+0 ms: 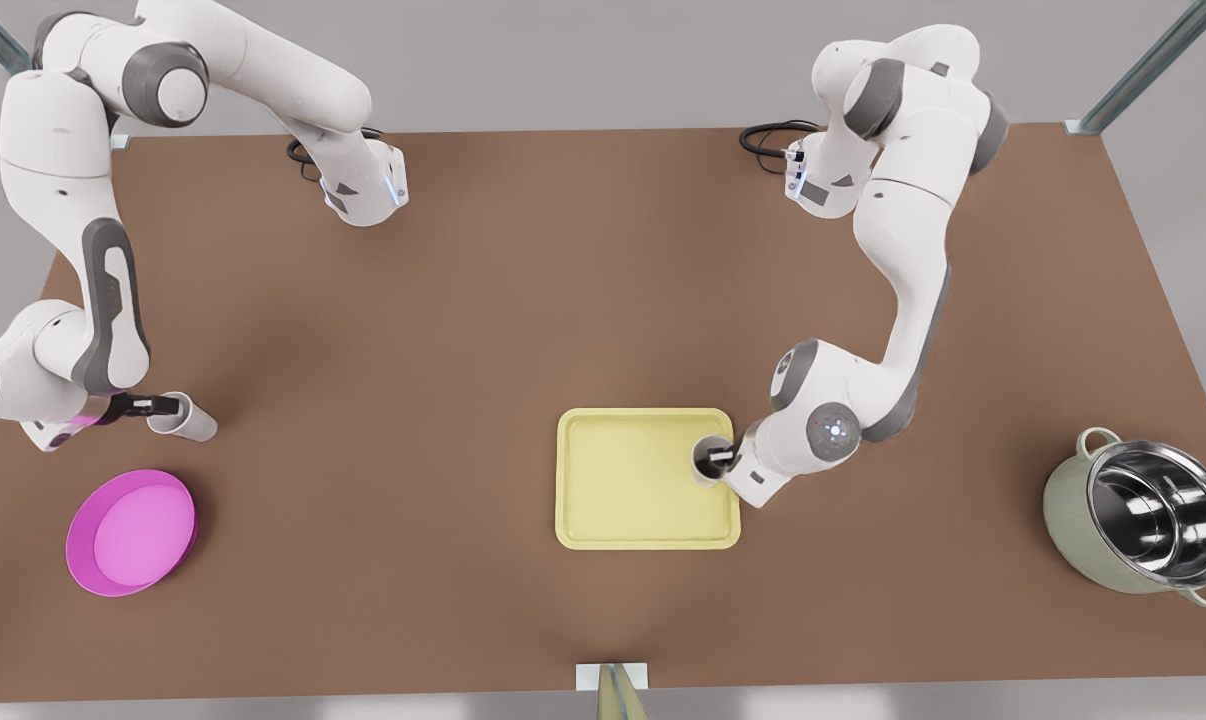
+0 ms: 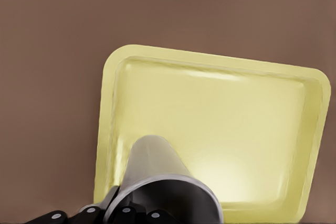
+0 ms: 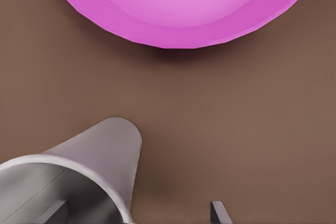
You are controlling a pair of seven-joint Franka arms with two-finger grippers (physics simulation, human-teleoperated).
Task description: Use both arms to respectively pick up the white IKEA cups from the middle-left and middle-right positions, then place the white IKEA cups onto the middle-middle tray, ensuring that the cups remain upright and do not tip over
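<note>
Currently the left gripper (image 1: 720, 457) grips one white cup (image 1: 707, 458) by its rim, above the tray (image 1: 623, 500): lower it vertically before letting go. The right gripper (image 1: 153, 406) straddles the second cup's (image 1: 191, 420) rim; whether it is clamped cannot be determined. The pink dish (image 1: 131, 532) lies nearby; the pot (image 1: 1148, 522) stands well apart.

Tray (image 1: 623, 500) mid-table, dish (image 1: 131, 532) (front view's left), pot (image 1: 1143, 525) right

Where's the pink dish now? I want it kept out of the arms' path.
The pink dish lies at the front view's lower left, just below the right gripper and its white cup.
</note>
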